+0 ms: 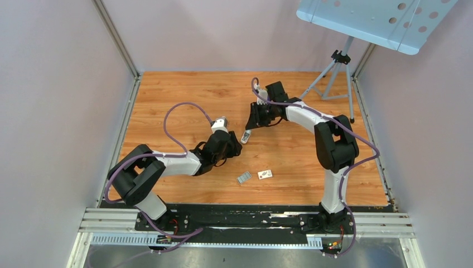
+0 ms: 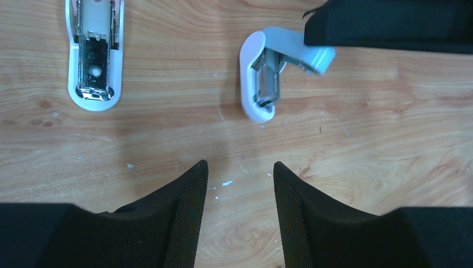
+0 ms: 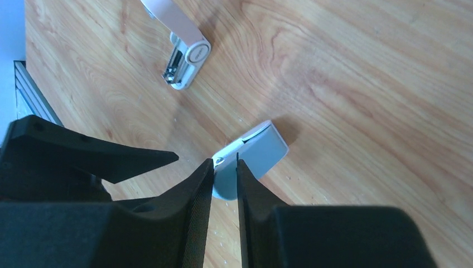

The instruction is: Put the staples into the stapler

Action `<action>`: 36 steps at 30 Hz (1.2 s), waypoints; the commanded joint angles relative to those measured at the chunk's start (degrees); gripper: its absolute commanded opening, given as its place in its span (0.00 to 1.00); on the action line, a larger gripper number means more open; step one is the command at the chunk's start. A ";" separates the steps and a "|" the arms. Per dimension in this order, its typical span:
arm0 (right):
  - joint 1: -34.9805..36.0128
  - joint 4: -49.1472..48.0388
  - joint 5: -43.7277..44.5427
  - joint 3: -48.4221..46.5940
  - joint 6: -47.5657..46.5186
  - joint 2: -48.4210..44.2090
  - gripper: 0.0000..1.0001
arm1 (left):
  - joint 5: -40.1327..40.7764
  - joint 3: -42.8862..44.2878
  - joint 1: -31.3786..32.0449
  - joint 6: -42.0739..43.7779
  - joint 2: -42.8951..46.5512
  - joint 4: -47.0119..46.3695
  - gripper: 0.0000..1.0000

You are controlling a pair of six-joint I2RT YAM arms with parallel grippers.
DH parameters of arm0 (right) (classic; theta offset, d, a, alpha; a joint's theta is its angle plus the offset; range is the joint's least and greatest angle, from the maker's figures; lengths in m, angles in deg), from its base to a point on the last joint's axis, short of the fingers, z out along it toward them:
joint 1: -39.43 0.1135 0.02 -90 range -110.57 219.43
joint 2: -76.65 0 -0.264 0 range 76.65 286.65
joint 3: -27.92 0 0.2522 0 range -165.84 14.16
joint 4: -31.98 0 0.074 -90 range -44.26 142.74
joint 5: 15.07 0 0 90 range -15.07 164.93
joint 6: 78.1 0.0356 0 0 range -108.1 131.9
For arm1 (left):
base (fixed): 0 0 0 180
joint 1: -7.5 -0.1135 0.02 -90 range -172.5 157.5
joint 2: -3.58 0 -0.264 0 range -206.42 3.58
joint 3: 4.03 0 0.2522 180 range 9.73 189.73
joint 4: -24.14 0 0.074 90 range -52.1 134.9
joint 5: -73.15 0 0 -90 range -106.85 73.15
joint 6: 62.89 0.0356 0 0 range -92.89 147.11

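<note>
Loading has not begun: the staples [image 1: 244, 177] lie untouched on the surface [image 1: 301, 162], well apart from the stapler [image 2: 259, 84], whose light-blue cover the right tool [image 3: 224, 162] pinches, apparently raised, while the left tool [image 2: 240, 164] hangs released and empty.

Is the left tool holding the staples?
No, the staples lie on the table, apart from the empty left tool.

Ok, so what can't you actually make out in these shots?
- staples: top view, too small to count; outside both wrist views.
- white card: top view, marks too small.
- open stapler: left wrist view, cut off by top edge.
- blue-lidded stapler: right wrist view, near end hidden behind the right pincer.
</note>
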 commanded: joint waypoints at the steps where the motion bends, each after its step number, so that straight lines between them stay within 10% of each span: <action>1: 0.78 3.98 3.60 2.47 -1.93 -1.37 0.25 | 1.30 -0.94 -0.63 -0.03 -0.09 -2.07 0.49; 36: 4.31 4.04 9.60 6.21 4.09 -1.89 0.33 | -3.20 4.35 -3.48 1.91 1.76 0.53 0.54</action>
